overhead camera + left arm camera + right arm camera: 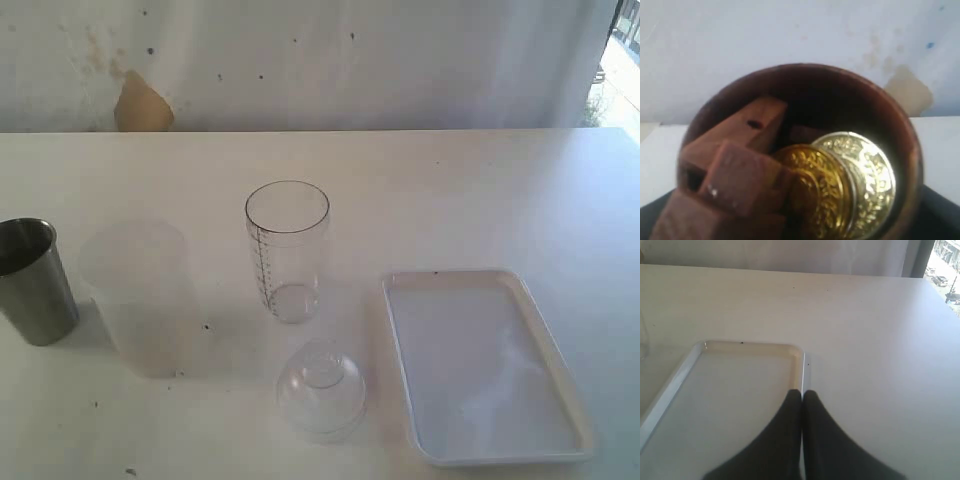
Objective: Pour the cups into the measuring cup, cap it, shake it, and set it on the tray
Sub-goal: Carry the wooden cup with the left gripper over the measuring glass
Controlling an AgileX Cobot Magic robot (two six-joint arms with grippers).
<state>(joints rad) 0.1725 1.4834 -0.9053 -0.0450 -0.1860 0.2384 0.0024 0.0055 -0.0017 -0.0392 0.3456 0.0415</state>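
A matte white tabletop (450, 190), flecked with a few dark specks, fills the scene. Nearest on it lies the clear plastic dome lid (321, 390), and just right of it the shallow white tray (480, 370) with rounded corners and a raised glossy rim. The right fingers (785, 440), dark and tapered, are pressed together over the tray's rim. Further back stand the frosted plastic cup (140, 300), the tapered steel tumbler (35, 280) at far left, and the tall clear measuring cup (287, 250) with its dark printed scale, upright in the middle. The rounded brown wooden cup (840, 95) sits clamped between the left fingers (940, 215), raised off the tabletop, holding embossed gold coins (860, 175) and reddish wooden blocks (740, 170). Behind, a scuffed white wall (350, 60) bears a tan patch (143, 105); a window (620, 50) brightens the right.
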